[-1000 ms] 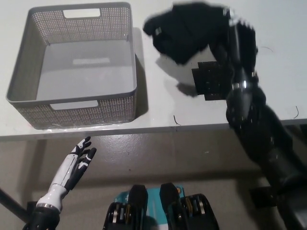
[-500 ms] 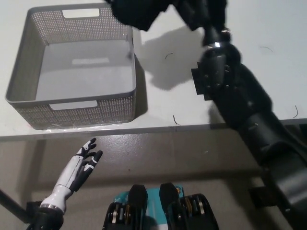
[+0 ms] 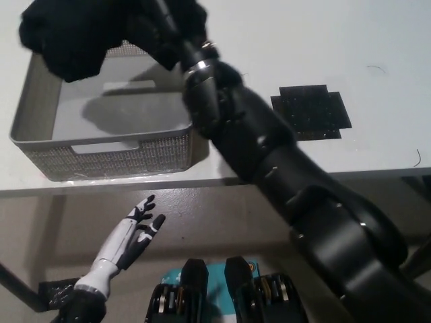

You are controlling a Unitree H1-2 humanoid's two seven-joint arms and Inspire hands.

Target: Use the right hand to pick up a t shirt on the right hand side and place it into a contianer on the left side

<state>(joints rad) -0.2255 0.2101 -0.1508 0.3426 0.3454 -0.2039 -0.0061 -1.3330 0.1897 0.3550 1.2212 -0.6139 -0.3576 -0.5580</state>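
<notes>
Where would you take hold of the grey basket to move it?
By the handle slot in its near wall, coming from the table's front edge. The grey basket sits upright near that edge, its slot facing us; the right hand holding the black t-shirt covers the far side.

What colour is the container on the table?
Grey, with perforated mesh-like walls; only the head view shows it.

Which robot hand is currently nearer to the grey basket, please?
The right. The black right robot hand, gripping the black t-shirt, is above the grey basket, over its far side. The white left robot hand hangs open below the table edge, in front of the basket.
</notes>
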